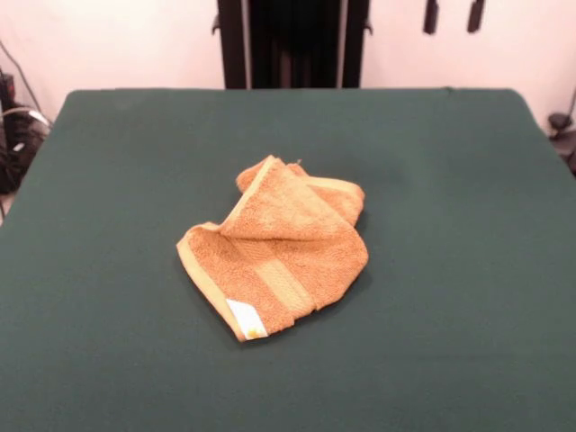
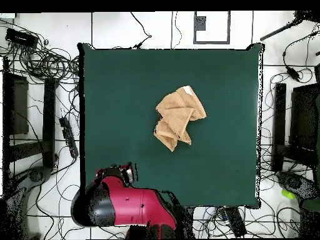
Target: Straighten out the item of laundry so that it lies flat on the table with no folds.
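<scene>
Arm [image 2: 128, 206]: sat at lower left of the overhead frame, red and black, drawn back at the counter's bottom edge, well apart from the towel.
Towel [image 1: 279, 252]: lay crumpled near the middle of the counter, folded over on itself in several layers; woven band faced up; white label [image 1: 245, 317] showed at the lower corner in the front frame.
Counter [image 1: 450, 270]: dark green, filled most of the front frame.
Jaws [image 1: 453, 16]: two dark tips hung apart at upper right of the front frame, open, gripping nothing.
</scene>
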`<state>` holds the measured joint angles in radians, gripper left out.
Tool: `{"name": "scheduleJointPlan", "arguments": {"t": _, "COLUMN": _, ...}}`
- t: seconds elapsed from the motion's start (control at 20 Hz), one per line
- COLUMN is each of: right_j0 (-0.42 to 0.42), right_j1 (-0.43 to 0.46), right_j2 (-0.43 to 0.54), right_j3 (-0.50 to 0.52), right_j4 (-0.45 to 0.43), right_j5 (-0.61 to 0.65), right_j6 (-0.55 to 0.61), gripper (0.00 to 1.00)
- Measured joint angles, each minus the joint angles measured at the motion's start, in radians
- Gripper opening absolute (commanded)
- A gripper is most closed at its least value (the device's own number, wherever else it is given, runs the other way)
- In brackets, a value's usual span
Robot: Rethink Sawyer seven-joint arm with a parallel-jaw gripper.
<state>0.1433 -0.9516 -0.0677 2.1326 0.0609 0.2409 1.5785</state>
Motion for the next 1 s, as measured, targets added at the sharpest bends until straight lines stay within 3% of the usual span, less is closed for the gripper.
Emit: {"name": "scheduleJointPlan", "arguments": {"t": 1.0, "right_j0": 0.068, "right_j1": 0.337, "right_j2": 0.0, "right_j3": -0.101, "right_j4": 0.173, "right_j5": -0.278, "right_j6": 0.002, "gripper": 1.0}}
